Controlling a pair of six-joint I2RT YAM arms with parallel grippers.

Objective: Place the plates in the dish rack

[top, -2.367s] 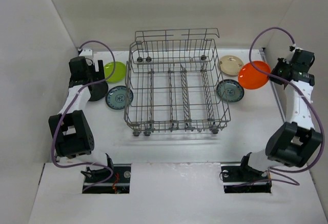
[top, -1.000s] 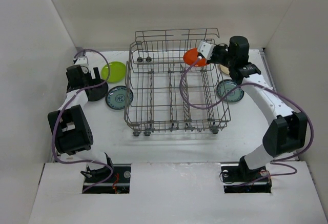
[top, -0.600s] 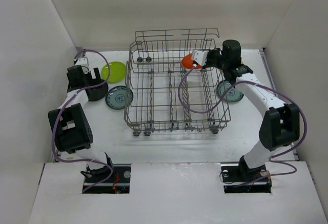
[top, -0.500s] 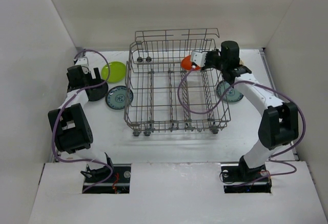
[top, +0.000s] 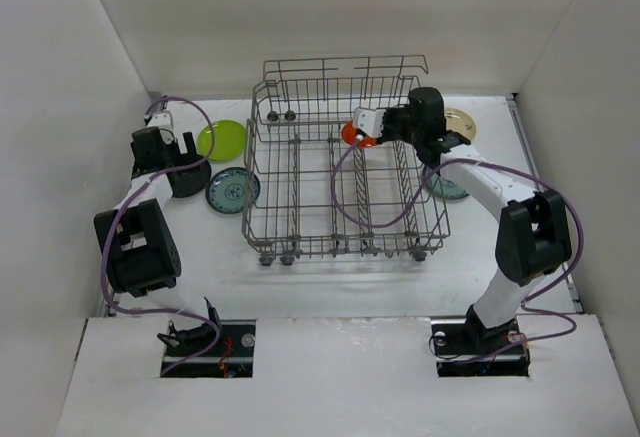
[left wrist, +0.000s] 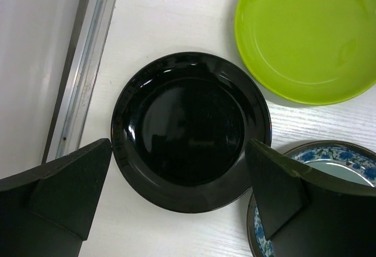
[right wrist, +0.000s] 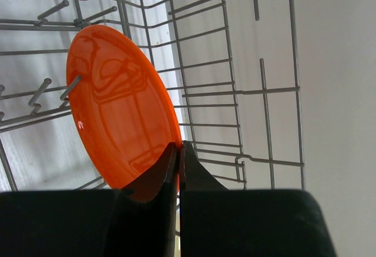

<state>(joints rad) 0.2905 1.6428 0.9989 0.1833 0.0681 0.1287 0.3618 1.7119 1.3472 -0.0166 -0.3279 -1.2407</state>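
Currently the right tool is pinched tight on the rim of the orange plate. It holds the plate on edge over the far middle part of the dish rack, among the wire tines. Whether the plate rests on the wires cannot be told. The right arm reaches in over the rack's right wall.

The left tool hangs above the black plate with its jaws spread wide and nothing in them, one finger on each side of the plate. That plate lies flat on the tabletop left of the rack. The lime green plate lies just beyond it and a teal patterned plate just beside it toward the rack.

Right of the rack, a cream plate lies at the far side. A second teal plate lies nearer, partly hidden by the arm.
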